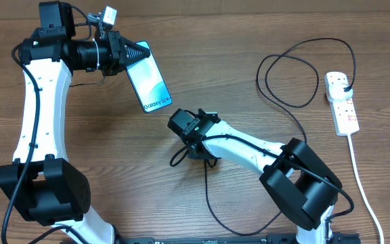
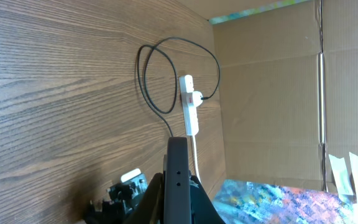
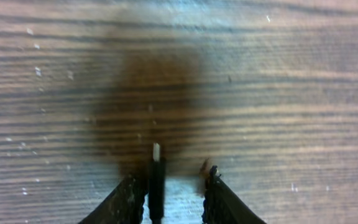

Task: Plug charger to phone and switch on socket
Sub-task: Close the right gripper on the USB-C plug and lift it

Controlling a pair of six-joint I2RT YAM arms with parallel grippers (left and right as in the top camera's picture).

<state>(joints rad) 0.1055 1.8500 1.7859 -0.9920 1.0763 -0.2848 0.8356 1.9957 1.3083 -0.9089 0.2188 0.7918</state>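
Left wrist, wood-grain table (image 2: 55, 93), socket (image 2: 191, 115) (white), cardboard wall (image 2: 272, 93) beyond

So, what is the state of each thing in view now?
Slim smartphone with light blue screen: lit, no cable attached.
Thin black charger cable: white plug in the strip, connector tip not in the phone.
White power strip: one outlet occupied; switch position too small to tell.
Left gripper: shut on the smartphone.
Right gripper: closing on the cable near its connector tip.
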